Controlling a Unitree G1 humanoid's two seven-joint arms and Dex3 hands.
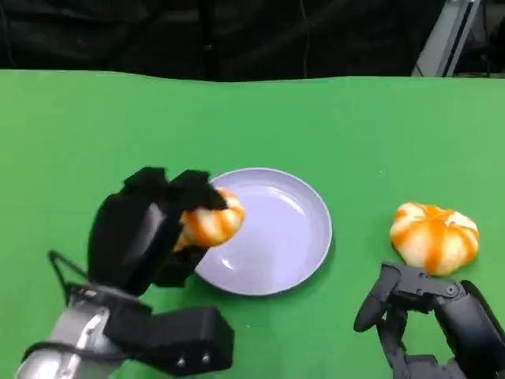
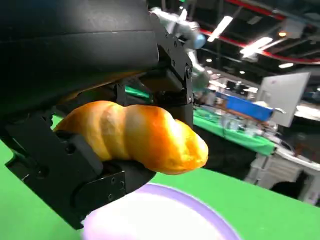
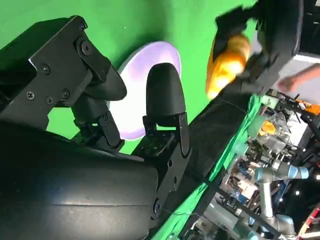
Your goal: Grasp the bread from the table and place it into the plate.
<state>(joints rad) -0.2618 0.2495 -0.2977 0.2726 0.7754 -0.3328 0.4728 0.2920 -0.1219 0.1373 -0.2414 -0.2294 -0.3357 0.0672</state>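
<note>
Silver forearm [image 1: 59,347], boxy black screw-studded hands [image 1: 146,233], thin black cable [image 1: 59,272]

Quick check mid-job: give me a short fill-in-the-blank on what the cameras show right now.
1. The left robot hand holds a piece of ____.
2. That piece hangs over the rim of the lavender ____.
3. A second, round bun lies on the green table, just beyond the ____ robot hand.
4. The right robot hand holds ____.

Missing words: bread; plate; right; nothing
</note>
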